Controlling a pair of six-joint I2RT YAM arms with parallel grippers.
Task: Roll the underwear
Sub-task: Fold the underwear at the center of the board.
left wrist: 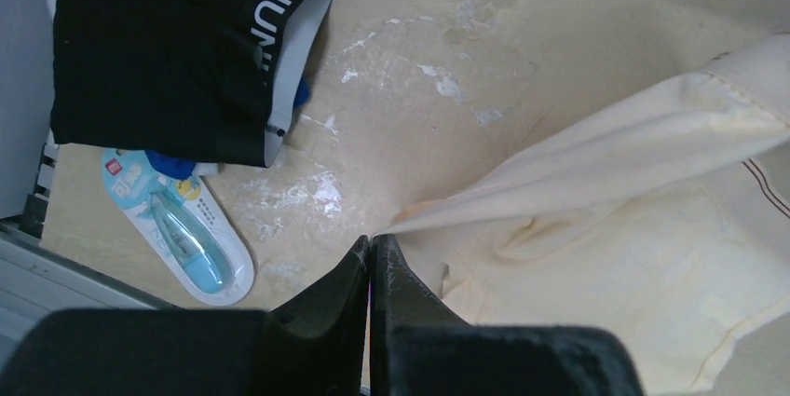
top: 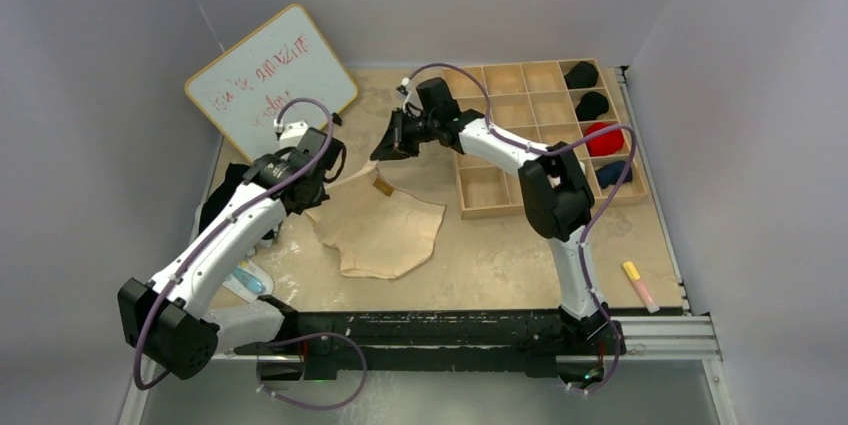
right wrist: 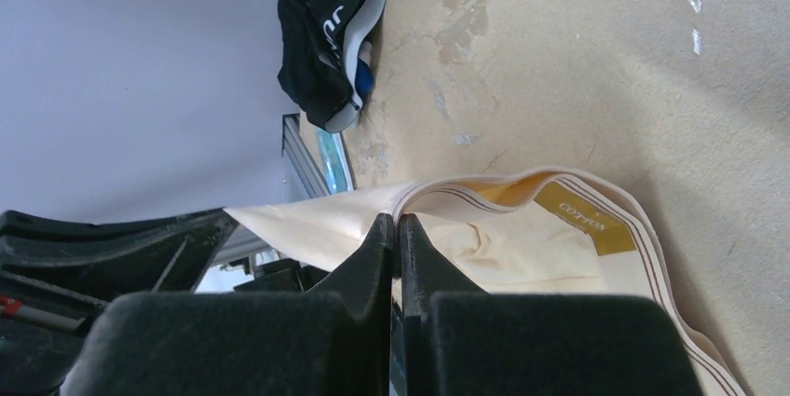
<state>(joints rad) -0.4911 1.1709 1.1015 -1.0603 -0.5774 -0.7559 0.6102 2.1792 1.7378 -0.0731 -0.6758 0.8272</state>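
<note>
The cream underwear lies in the middle of the table, its side edge raised and stretched between both arms. My left gripper is shut on one corner of that underwear; in the top view the left gripper sits at the cloth's left end. My right gripper is shut on the striped waistband of the underwear, beside a yellow "COTTON" label. From above, the right gripper is at the cloth's far end.
Black underwear lies bunched at the left edge, with a blue-and-white packet next to it. A whiteboard leans at the back left. A wooden compartment tray at the right holds rolled garments. A marker lies front right.
</note>
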